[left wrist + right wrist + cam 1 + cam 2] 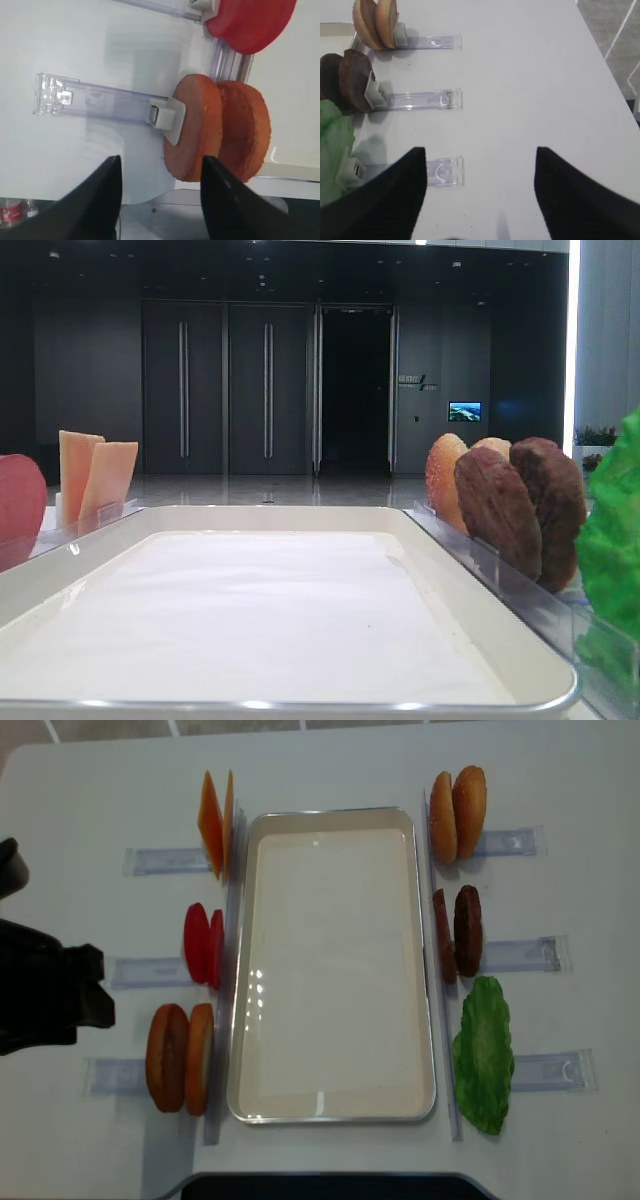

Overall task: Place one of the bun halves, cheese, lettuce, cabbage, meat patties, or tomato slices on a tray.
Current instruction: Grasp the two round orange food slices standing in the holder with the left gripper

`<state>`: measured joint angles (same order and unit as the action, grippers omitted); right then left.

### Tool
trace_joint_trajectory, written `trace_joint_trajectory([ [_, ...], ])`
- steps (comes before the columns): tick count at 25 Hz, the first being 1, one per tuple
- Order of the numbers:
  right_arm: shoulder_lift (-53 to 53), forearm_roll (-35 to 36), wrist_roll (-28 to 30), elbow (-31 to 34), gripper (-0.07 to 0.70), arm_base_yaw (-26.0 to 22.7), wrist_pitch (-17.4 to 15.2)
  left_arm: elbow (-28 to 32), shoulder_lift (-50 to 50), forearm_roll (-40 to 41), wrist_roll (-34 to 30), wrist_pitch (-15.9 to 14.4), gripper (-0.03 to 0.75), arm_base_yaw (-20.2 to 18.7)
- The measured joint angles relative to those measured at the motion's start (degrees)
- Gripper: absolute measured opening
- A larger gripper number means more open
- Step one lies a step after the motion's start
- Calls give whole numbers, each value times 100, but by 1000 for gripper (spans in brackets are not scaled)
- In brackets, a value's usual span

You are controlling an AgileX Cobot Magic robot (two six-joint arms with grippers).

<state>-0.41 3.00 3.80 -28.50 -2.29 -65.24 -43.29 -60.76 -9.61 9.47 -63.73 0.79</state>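
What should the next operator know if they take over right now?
Left hand: open, empty, hovering before the bun halves left of the tray.
Right hand: open, empty, over bare table near the lettuce.
Left of tray: cheese, tomato slices and buns, all upright in clear holders.
Right of tray: a second bun pair, meat patties, lettuce.
Done: nothing; only the paper liner lies in the tray.
Left: grasp one item, probably the nearby bun, and set it on the tray.
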Motion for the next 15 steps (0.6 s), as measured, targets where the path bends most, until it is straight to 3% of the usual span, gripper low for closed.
trace_joint_trajectory([
  [15, 0, 0, 0, 0, 470, 0, 0, -70, -451, 43, 0, 18, 391, -7],
])
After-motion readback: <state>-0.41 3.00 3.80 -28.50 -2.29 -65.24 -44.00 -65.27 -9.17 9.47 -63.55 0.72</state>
